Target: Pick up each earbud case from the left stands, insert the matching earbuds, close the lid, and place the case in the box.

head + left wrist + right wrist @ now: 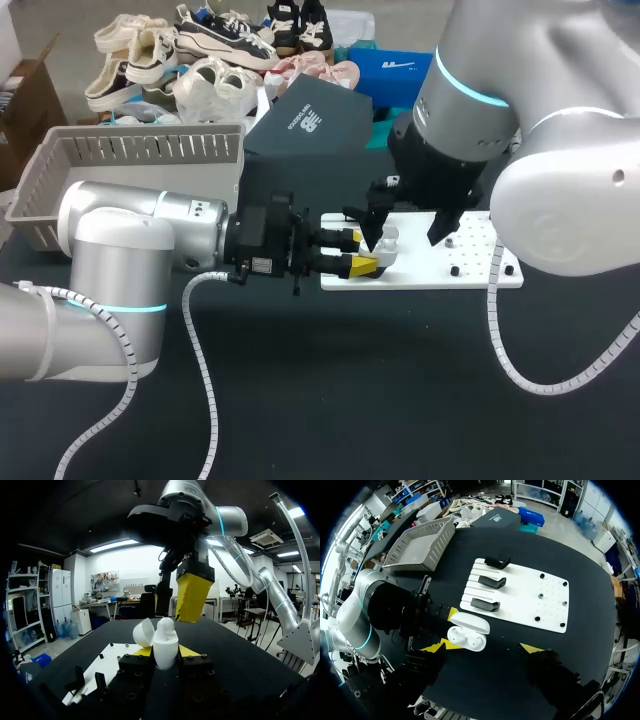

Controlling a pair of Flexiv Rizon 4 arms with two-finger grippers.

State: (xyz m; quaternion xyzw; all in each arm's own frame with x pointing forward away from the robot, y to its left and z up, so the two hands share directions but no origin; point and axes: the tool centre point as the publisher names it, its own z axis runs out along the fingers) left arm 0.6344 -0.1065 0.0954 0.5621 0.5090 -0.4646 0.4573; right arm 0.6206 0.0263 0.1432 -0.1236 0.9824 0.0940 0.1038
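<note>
Robot lab: left arm (130, 235), right arm (560, 190), black table (350, 400).

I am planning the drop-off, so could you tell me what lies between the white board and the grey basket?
Only bare black table lies between the grey basket and the white board; the right wrist view shows it from above.

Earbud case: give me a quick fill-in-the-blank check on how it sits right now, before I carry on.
1. The left pincer is ___ on the earbud case.
2. The case's lid is ___.
3. The white board carries ___ black stands, all of them empty.
4. The right pincer, above the case, has its fingers ___.

Missing words: shut; open; three; open.
</note>
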